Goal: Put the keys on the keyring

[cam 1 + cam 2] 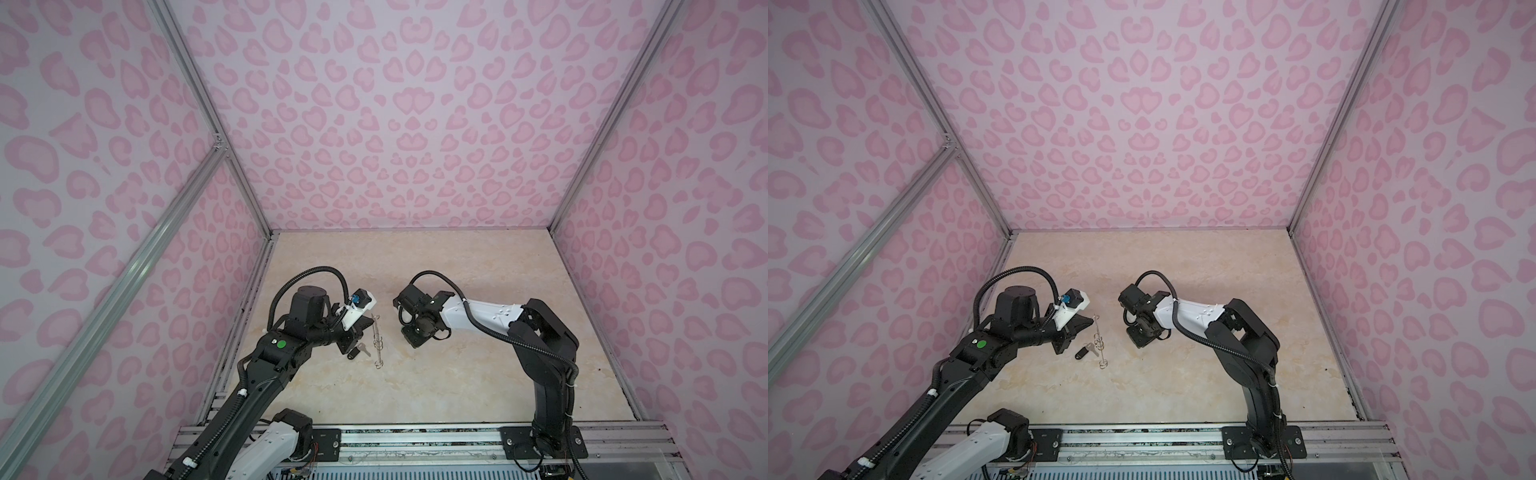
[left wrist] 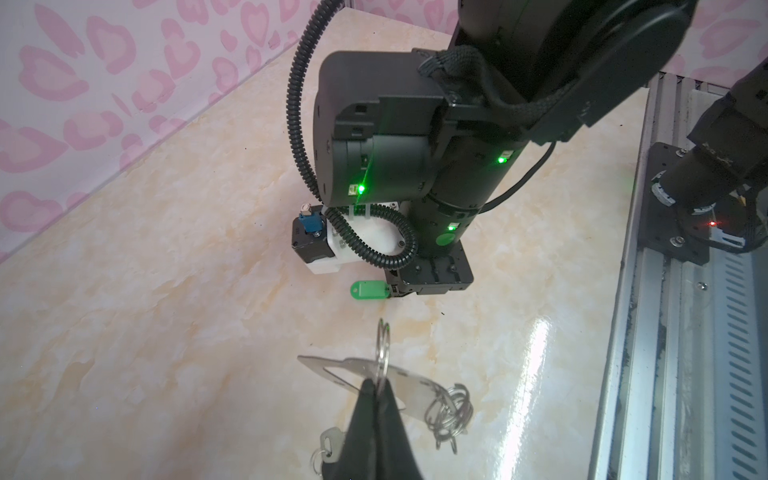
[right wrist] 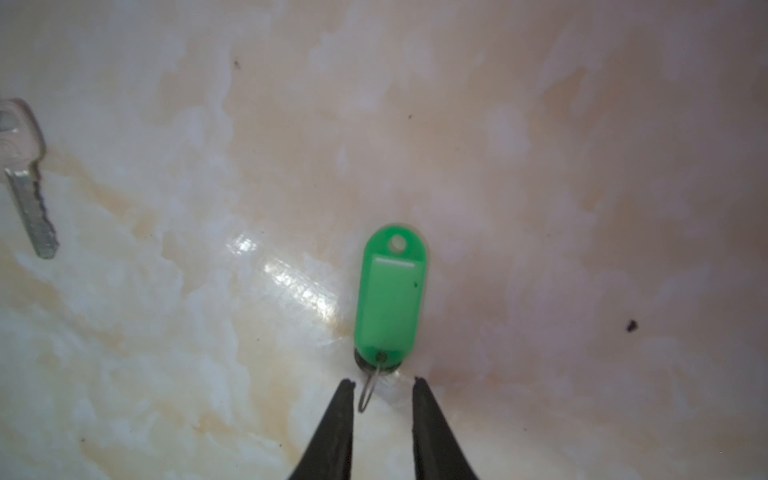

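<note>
My left gripper (image 2: 376, 384) is shut on a wire ring (image 2: 382, 347) of the keyring (image 2: 332, 368), a flat grey plate that it holds on edge above the table. In both top views the keyring (image 1: 377, 340) (image 1: 1099, 341) shows as a thin upright strip beside the left gripper (image 1: 370, 322). The key with the black tag (image 1: 357, 352) (image 1: 1082, 352) lies under it on the table. The green tag (image 3: 390, 295) (image 2: 370, 289) lies flat on the table. Its small wire ring (image 3: 370, 390) stands between the fingers of my open right gripper (image 3: 384, 382), touching neither. A silver key (image 3: 29, 178) lies apart.
More loose wire rings (image 2: 451, 409) hang in a bunch from the plate's far end. The right arm's wrist (image 1: 419, 320) hangs low over the table, close to the keyring. Pink patterned walls enclose the marble table (image 1: 457, 374), and a metal rail (image 1: 415, 440) runs along its front edge.
</note>
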You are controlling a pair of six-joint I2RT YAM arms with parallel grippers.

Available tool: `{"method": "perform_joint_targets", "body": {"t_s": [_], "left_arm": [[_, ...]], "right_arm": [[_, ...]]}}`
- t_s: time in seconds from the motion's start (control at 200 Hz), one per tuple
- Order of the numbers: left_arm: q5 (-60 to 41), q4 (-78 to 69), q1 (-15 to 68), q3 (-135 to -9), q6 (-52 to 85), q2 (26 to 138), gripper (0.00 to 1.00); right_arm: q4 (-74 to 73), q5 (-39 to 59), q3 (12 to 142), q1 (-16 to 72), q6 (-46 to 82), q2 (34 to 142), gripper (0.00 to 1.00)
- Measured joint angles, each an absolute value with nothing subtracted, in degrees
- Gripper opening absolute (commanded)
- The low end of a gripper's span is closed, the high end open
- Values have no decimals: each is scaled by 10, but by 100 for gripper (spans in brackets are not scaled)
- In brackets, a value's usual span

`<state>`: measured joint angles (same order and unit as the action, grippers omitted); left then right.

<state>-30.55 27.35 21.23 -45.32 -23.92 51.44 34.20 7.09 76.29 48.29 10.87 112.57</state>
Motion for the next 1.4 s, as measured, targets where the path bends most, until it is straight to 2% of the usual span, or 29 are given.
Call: {"method": "perform_joint_targets", "body": {"t_s": [0.575, 0.935, 1.405], "left_arm": [[-301, 273, 212, -447, -243, 514, 4], [-302, 273, 212, -446, -248, 513, 3], [-326, 273, 218, -447, -255, 511, 3]], "right_arm": [[367, 76, 783, 483, 106, 1144, 0], [358, 76, 745, 486, 77, 1085, 0], [300, 90, 647, 477, -76, 947, 0]]}}
